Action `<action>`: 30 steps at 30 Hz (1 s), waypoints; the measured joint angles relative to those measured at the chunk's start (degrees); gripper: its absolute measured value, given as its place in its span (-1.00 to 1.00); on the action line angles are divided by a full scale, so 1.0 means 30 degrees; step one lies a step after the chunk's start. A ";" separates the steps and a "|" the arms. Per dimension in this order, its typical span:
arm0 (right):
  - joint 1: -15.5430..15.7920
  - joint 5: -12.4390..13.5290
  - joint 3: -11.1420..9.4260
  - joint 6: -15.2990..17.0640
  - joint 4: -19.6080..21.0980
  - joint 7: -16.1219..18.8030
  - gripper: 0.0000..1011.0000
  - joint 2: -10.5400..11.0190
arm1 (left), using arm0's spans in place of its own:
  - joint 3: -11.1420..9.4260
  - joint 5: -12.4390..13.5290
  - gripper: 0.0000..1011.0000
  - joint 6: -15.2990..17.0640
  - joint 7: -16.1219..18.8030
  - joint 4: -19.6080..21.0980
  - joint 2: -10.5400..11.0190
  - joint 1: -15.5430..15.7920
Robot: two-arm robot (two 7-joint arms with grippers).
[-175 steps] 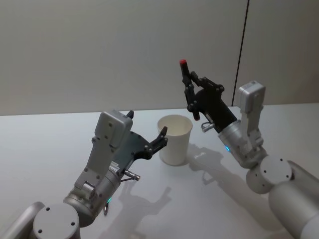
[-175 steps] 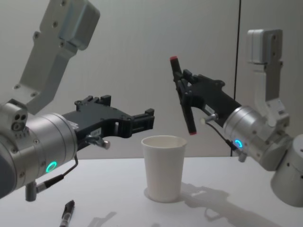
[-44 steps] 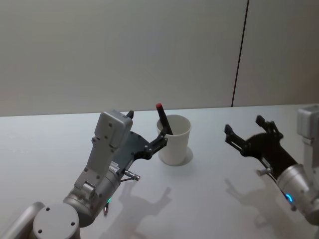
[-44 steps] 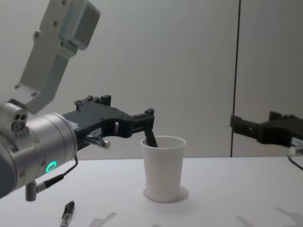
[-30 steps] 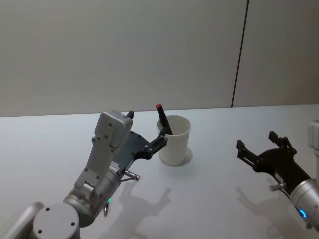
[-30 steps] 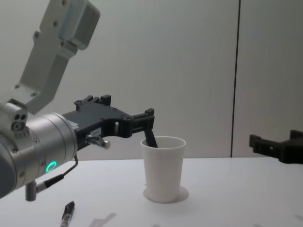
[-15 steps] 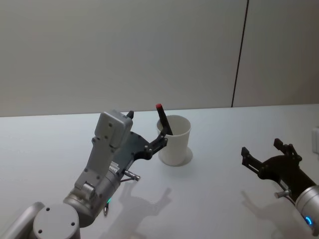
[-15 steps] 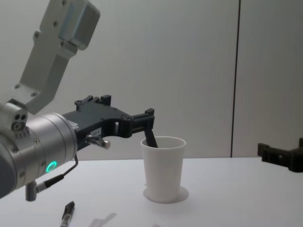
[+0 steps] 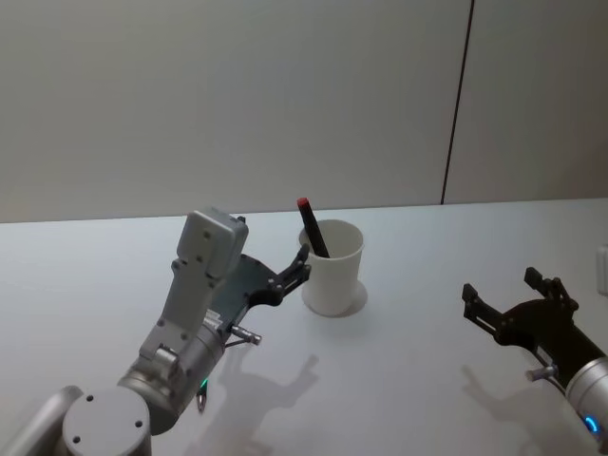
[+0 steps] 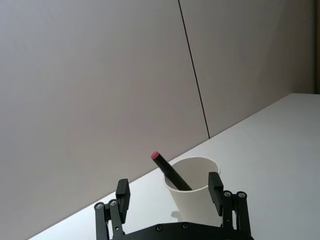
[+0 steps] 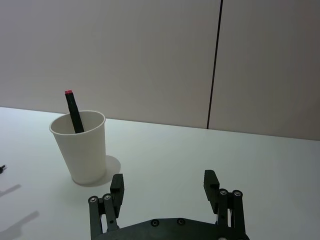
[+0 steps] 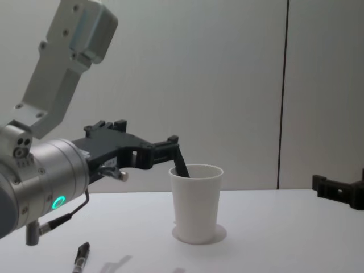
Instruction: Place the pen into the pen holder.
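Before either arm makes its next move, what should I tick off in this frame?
1. Pen inside the paper cup, red end up, leaning against the rim: ok.
2. Paper cup upright on the table: ok.
3. Right hand open, empty, well off to the cup's right: ok.
4. Left hand open, empty: ok.
5. Left hand clear of the cup's wall: cannot tell; one fingertip sits close beside the rim.
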State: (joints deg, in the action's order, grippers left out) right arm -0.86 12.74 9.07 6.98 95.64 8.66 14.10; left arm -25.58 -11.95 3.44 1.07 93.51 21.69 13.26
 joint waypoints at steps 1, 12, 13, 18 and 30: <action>0.0007 0.0000 -0.0003 0.0004 0.0006 -0.0001 0.98 0.0004 | 0.0019 -0.0048 0.98 0.0105 0.0044 0.0015 0.0006 -0.0012; 0.0062 0.0000 -0.0017 0.0051 0.0057 -0.0022 0.98 0.0024 | 0.0437 -0.0996 0.98 0.2360 0.0747 0.0329 0.0311 -0.0312; 0.0064 0.0000 -0.0017 0.0054 0.0061 -0.0026 0.98 0.0026 | 0.0468 -0.1083 0.98 0.2594 0.0794 0.0348 0.0333 -0.0336; 0.0073 -0.0001 -0.0017 0.0065 0.0072 -0.0033 0.98 0.0035 | 0.0681 -0.1556 0.98 0.3838 0.1210 0.0455 0.0472 -0.0483; 0.0091 -0.0002 -0.0015 0.0078 0.0092 -0.0034 0.98 0.0043 | 0.1095 -0.2626 0.98 0.6356 0.2271 0.0508 0.0644 -0.0811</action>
State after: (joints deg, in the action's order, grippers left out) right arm -0.58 12.74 9.03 7.21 95.92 8.55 14.23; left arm -22.30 -19.83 22.51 7.88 95.04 23.62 10.82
